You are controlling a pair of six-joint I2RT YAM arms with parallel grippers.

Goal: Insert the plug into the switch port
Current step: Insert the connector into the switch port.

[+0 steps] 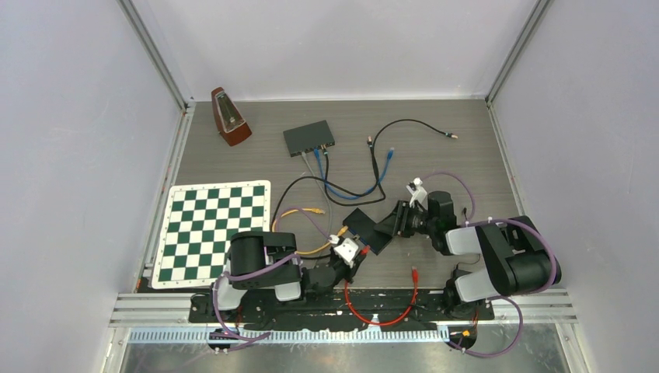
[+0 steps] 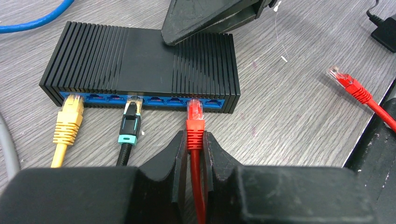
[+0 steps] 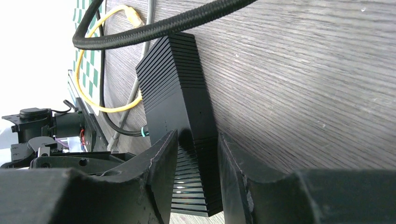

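Top external view: on the table [image 1: 474, 148] the black switch [image 1: 365, 225] lies between the two grippers, with the right gripper [image 1: 393, 225] at its far side and the left gripper [image 1: 360, 252] at its near side. In the right wrist view the right gripper's jaws straddle the switch body, one finger close to each broad face. I cannot tell whether they press on it or only flank it.

The left gripper pinches the red plug [image 2: 194, 116] by its boot. The clear tip points straight ahead of the fingertips and meets the row of blue ports [image 2: 163, 100] just in front of them, toward the switch's right end. It is not clear whether the tip has entered or only touches the mouth. Left of this gripper a black plug [image 2: 130, 122] and, further left, a yellow plug [image 2: 69, 122] sit in other ports.

The step in hand looks like the final push. To do it well, the right gripper should first hold the switch firmly so it cannot slide away. The plug should then be driven straight along its own line, level with the opening and without sideways wander, until it seats.
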